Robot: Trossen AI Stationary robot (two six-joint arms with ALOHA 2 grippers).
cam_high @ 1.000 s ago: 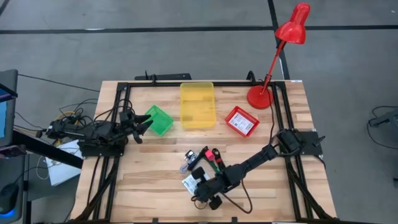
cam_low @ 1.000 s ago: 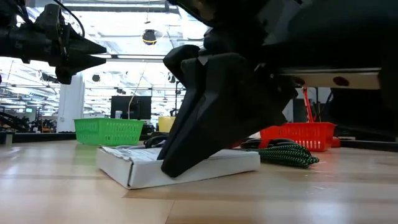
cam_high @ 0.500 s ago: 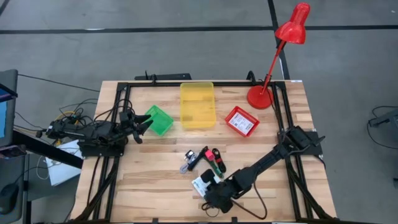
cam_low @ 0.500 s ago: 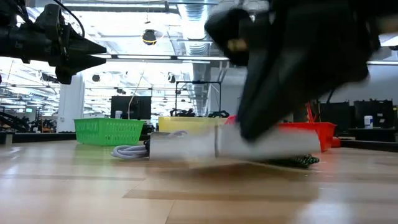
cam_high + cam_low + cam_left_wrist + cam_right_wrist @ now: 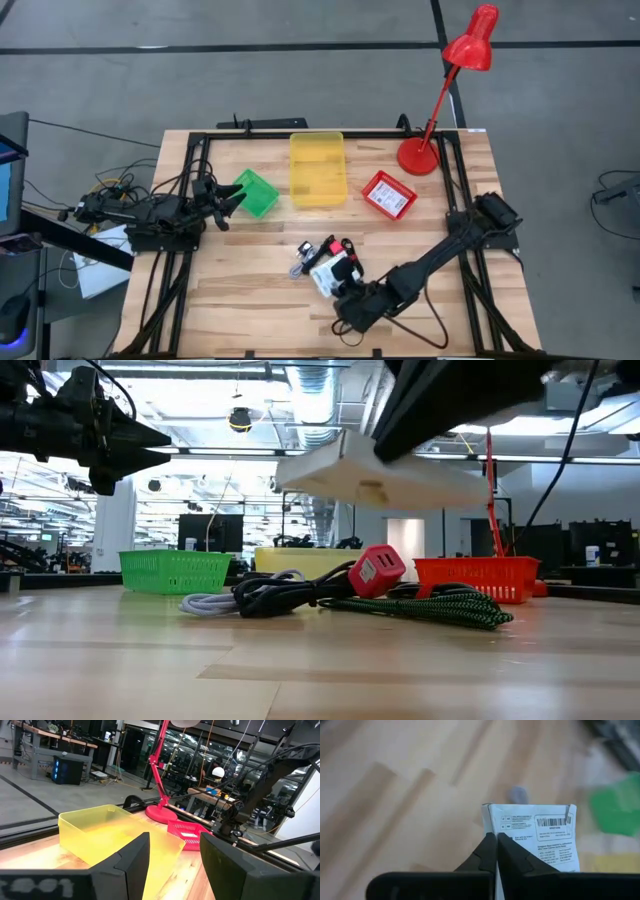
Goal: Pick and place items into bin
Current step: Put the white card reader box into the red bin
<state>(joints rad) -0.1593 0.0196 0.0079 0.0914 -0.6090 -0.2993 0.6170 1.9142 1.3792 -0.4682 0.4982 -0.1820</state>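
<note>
My right gripper [image 5: 339, 284] is over the near middle of the table, shut on a flat white card packet [image 5: 331, 271] with black print [image 5: 540, 837]. The packet hangs in the air [image 5: 390, 478] above a pile of items [image 5: 325, 253]. The pile holds a grey-white cable, a black cable, a red-pink block [image 5: 377, 570] and a green-black cord [image 5: 440, 606], all lying on the wood. My left gripper [image 5: 226, 205] waits open at the table's left, beside the green bin [image 5: 256, 192]. Its fingers [image 5: 131, 865] hold nothing. My right gripper pinches one edge of the packet [image 5: 488, 822], near a corner, between its two fingers [image 5: 486, 851]. The fingers slant down from the table's near right side. The packet is lifted clear and lies roughly flat, printed face up, above the cord pile.
Three bins stand in a row at the back: the green one, a yellow bin [image 5: 317, 168] and a red bin [image 5: 389, 194] with a white packet inside. A red desk lamp [image 5: 440, 100] stands at the far right. A black frame runs round the table top.
My right gripper has risen from the table and gone a little toward the far right, staying shut. The white packet, which lay flat on the wood a second ago, is now lifted clear above the cord pile.
</note>
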